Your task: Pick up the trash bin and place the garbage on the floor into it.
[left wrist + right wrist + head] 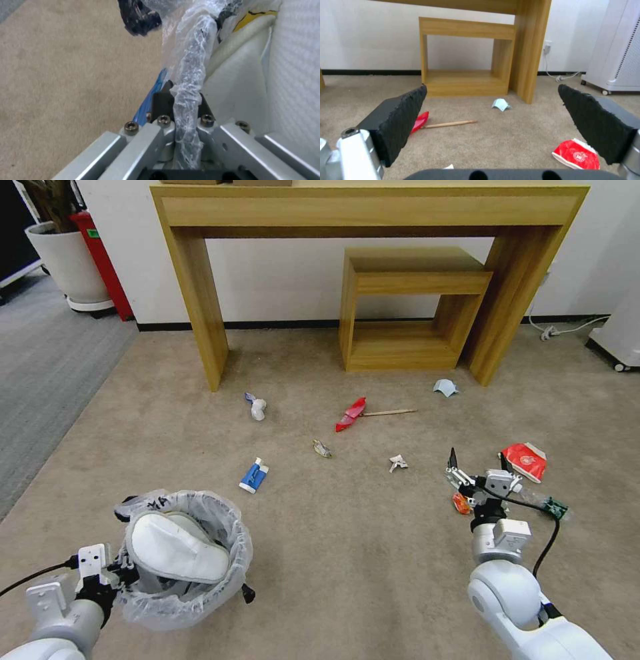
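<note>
Clamping trash bin (180, 553) rim: left gripper (181, 100) | right gripper (481, 468) spread wide | bag lettering unreadable

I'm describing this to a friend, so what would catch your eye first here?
The trash bin, low on the robot's left with a white slipper inside, its bagged rim pinched by the left gripper. Litter dots the floor, and the right gripper hangs open near a red wrapper.
</note>
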Robot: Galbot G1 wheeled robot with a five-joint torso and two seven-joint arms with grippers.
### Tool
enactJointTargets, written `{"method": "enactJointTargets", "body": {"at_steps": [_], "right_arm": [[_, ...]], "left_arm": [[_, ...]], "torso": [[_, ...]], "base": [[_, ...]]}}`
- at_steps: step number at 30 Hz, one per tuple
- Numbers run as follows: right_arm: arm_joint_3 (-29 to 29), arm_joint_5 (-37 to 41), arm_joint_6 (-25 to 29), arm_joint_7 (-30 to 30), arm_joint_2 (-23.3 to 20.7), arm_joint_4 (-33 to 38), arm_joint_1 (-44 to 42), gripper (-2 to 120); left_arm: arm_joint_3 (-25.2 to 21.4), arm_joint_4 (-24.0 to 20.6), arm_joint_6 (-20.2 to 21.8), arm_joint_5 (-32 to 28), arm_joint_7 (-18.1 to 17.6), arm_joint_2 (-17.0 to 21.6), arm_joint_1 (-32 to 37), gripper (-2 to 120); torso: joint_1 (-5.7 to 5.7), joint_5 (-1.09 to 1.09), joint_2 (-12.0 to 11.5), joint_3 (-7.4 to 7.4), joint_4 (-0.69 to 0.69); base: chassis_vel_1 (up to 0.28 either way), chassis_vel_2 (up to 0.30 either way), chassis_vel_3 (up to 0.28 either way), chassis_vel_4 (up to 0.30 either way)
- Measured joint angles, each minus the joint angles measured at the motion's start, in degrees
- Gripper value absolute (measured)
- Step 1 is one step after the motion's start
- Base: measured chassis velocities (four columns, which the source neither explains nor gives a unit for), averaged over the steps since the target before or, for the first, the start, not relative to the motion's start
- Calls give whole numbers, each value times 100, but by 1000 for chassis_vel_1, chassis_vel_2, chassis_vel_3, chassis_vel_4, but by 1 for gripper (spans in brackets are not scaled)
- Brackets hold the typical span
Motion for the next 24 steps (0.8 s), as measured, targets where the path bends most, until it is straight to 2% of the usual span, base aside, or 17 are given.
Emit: {"method": "enactJointTargets", "body": {"at_steps": [10, 24], "right_arm": [[-51, -70, 26, -7, 17, 32, -64, 100], [-27, -198, 119, -51, 46, 10, -160, 100]], "left_arm": [[-75, -87, -93, -258, -49, -16, 115, 1], [-74, -202, 109, -712, -338, 51, 131, 1]], "torso": [[0, 0, 0, 0, 0], [0, 0, 0, 0, 0]], "base": [[0, 0, 0, 0], [0, 0, 0, 0]]}}
